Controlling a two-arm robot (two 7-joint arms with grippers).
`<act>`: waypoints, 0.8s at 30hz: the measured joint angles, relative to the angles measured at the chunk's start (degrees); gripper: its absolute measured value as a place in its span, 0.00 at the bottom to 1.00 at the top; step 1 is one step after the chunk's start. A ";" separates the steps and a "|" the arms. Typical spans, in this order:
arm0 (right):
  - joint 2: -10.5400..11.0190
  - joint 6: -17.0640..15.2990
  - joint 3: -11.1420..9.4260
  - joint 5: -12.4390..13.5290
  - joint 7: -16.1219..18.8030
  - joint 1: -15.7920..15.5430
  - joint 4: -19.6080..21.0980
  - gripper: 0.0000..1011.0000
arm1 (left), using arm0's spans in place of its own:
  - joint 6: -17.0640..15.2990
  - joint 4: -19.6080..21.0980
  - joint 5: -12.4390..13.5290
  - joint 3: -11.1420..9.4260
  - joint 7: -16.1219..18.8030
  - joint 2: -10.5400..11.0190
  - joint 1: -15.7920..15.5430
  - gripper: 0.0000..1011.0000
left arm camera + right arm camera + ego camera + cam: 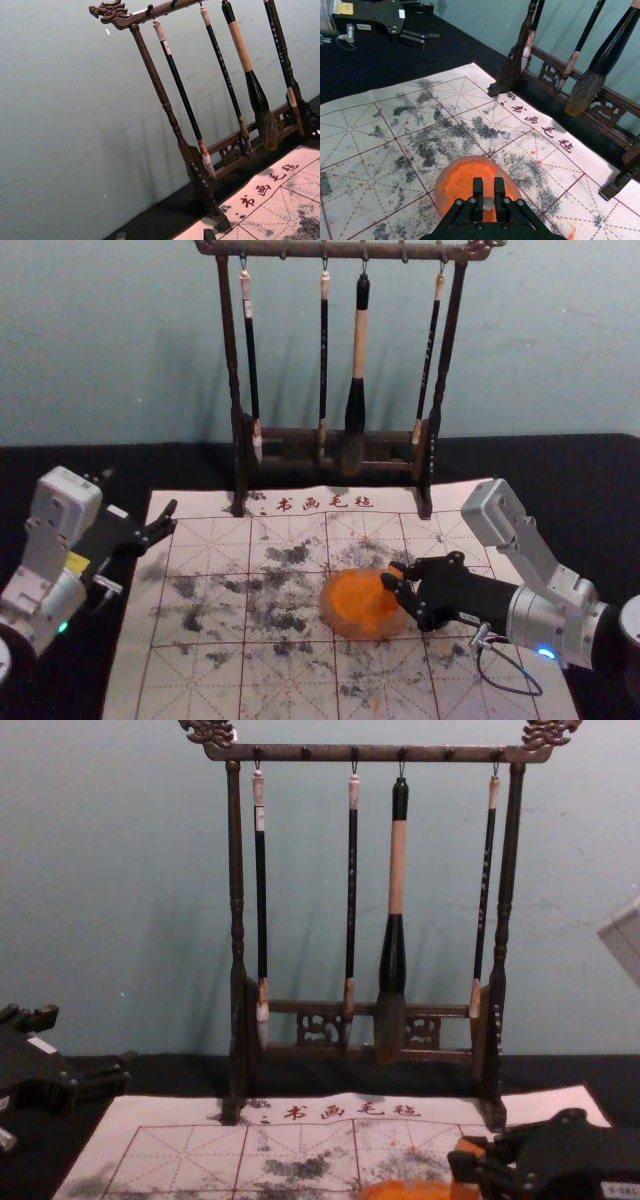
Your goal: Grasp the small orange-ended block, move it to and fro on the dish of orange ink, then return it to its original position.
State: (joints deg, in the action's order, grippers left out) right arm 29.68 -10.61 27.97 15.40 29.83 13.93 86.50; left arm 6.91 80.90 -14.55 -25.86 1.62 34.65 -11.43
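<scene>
My right gripper is over the right side of the dish of orange ink. In the right wrist view, the same gripper is shut on the small block, whose upper part is orange and lower part pale. The dish lies behind and around it there; whether the block touches the ink cannot be told. From the chest, an orange bit of the block shows at the fingers. My left gripper stays parked at the mat's left, open; its tips edge into the left wrist view.
A dark wooden rack with several hanging brushes stands at the mat's back edge. The white, ink-stained mat with red grid lines lies under the dish, on a black-covered table. A wall rises behind.
</scene>
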 joint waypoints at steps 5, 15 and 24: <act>0.31 -0.16 0.03 0.26 0.23 -0.52 0.85 0.08 | 0.00 0.00 0.00 0.00 0.00 0.00 0.00 0.99; 0.00 -0.22 1.26 0.46 1.12 -0.14 1.27 0.08 | 0.00 0.00 0.00 0.00 0.00 0.00 0.00 0.99; -0.81 0.01 2.68 0.27 1.89 1.30 0.30 0.08 | 0.00 0.00 0.00 0.00 0.00 0.00 0.00 0.99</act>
State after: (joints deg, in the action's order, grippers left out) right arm 28.88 -10.60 30.65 15.67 31.72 15.23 86.80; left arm 6.91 80.90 -14.55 -25.86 1.62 34.65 -11.43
